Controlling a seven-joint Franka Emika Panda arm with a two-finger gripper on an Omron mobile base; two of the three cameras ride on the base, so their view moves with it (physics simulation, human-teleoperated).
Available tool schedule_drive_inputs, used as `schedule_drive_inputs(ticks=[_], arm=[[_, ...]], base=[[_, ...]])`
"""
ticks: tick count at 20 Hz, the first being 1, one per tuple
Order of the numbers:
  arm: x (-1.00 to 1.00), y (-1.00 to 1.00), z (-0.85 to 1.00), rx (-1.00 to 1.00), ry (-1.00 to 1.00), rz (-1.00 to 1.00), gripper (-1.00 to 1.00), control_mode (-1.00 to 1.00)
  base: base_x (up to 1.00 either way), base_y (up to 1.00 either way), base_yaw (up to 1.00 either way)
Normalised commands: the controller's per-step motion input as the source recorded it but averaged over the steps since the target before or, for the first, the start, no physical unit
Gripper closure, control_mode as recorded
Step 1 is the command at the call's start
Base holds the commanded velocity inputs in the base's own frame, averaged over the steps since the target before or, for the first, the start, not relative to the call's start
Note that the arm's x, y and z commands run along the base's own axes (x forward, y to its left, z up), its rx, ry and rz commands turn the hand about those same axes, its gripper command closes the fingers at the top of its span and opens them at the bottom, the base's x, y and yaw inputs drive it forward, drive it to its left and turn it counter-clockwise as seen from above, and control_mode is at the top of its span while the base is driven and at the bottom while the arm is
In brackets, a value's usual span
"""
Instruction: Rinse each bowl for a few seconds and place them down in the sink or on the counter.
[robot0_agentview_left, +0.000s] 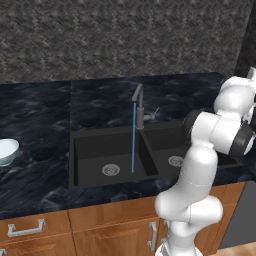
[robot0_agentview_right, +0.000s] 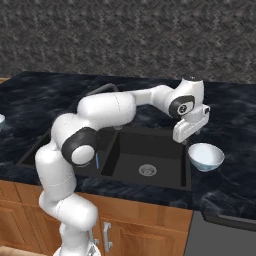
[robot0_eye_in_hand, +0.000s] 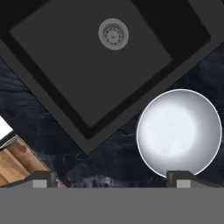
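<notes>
One white bowl (robot0_agentview_right: 206, 156) stands upright on the black counter (robot0_agentview_right: 235, 175), just right of the sink (robot0_agentview_right: 131, 150). In the hand view this bowl (robot0_eye_in_hand: 179, 131) lies to the right, with one fingertip (robot0_eye_in_hand: 180, 177) over its near rim. My gripper (robot0_agentview_right: 187, 141) hangs above the sink's right edge, a little left of and above the bowl. In the hand view the gripper (robot0_eye_in_hand: 113, 178) is open, with nothing between its fingers. A second bowl (robot0_agentview_left: 7, 150) rests on the counter (robot0_agentview_left: 40, 110) far left of the sink (robot0_agentview_left: 90, 150).
The gooseneck faucet (robot0_agentview_left: 139, 107) runs a thin blue stream (robot0_agentview_left: 133, 137) into the left basin. The right basin's drain (robot0_eye_in_hand: 113, 34) shows below my hand. Wooden cabinets (robot0_agentview_left: 100, 230) front the counter, and a grey speckled wall (robot0_agentview_left: 125, 35) stands behind it.
</notes>
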Motion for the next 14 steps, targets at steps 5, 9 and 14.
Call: schedule_drive_inputs(ticks=[5, 9, 14], arm=[[-0.18, 0.42, 0.57, -0.02, 0.0, 0.18, -1.0, -1.0], [-0.23, 0.38, 0.35, 0.0, 0.0, 0.19, -1.0, -1.0], [-0.17, 0.52, 0.27, 0.0, 0.02, 0.2, -1.0, -1.0]], base=[[0.0, 0.0, 0.0], [0.0, 0.0, 0.0], [0.0, 0.0, 0.0]])
